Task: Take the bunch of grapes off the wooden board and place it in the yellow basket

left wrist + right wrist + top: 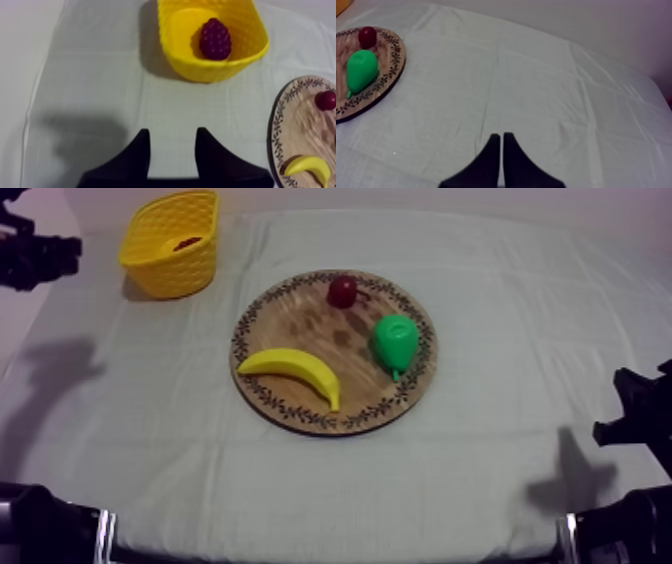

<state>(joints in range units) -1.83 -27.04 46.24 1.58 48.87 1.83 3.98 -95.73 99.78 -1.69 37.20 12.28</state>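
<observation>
The bunch of grapes (215, 39), dark purple-red, lies inside the yellow basket (210, 70), which stands at the table's far left (165, 273). My left gripper (172, 150) is open and holds nothing; it hovers over bare cloth a short way in front of the basket. In the top view the left arm (35, 253) sits at the upper left, beside the basket. The round wooden board (300, 313) at the table's middle carries a banana (295, 370), a green pear (396, 341) and a small red fruit (343, 290). My right gripper (501, 145) is shut on nothing over the cloth, right of the board.
The right arm (635, 418) rests low at the right edge of the table. From the right wrist, the board's rim (393, 55) with the pear (360, 70) and the small red fruit (367, 36) lies well off to the side. Grey-white cloth covers the table.
</observation>
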